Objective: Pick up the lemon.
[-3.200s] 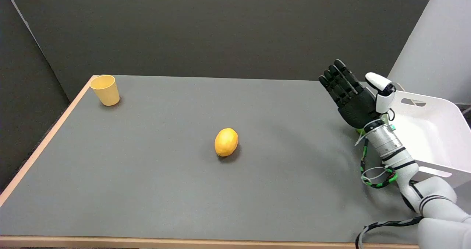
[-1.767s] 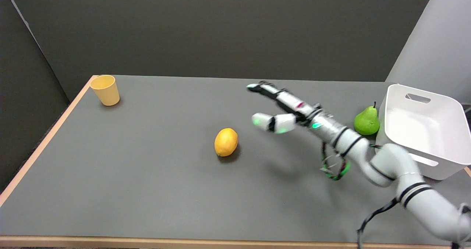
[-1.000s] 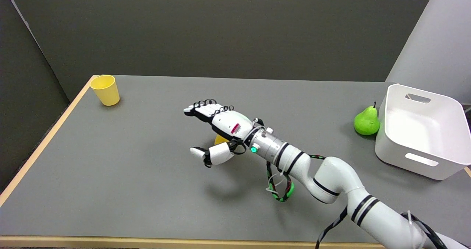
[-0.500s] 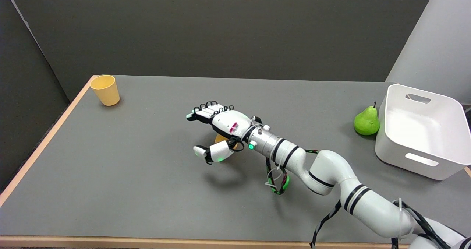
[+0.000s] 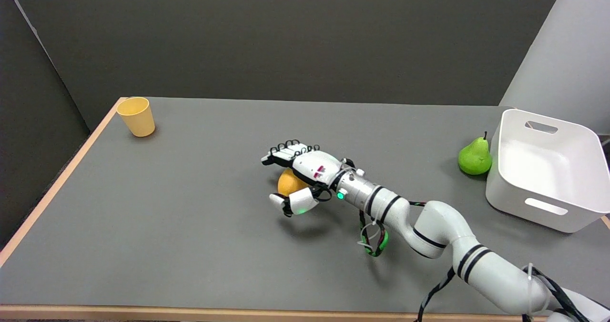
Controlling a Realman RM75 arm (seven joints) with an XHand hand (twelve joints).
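The lemon (image 5: 289,183), orange-yellow and oval, lies on the grey table (image 5: 190,207) near its middle. My right hand (image 5: 305,174) hovers over it from the right, palm down. The fingers (image 5: 286,152) stretch above the lemon's far side and the thumb (image 5: 291,204) reaches round its near side. The fingers are apart and I cannot see them touching the fruit. The hand hides the lemon's right part.
A yellow cup (image 5: 137,116) stands at the table's far left corner. A green pear (image 5: 474,157) sits at the right, beside a white bin (image 5: 548,167). The table's wooden edge (image 5: 52,188) runs along the left and the front.
My right arm swung in from the right by the bin to the lemon. In the last half second the hand drew back a little to the right and lower around the fruit.
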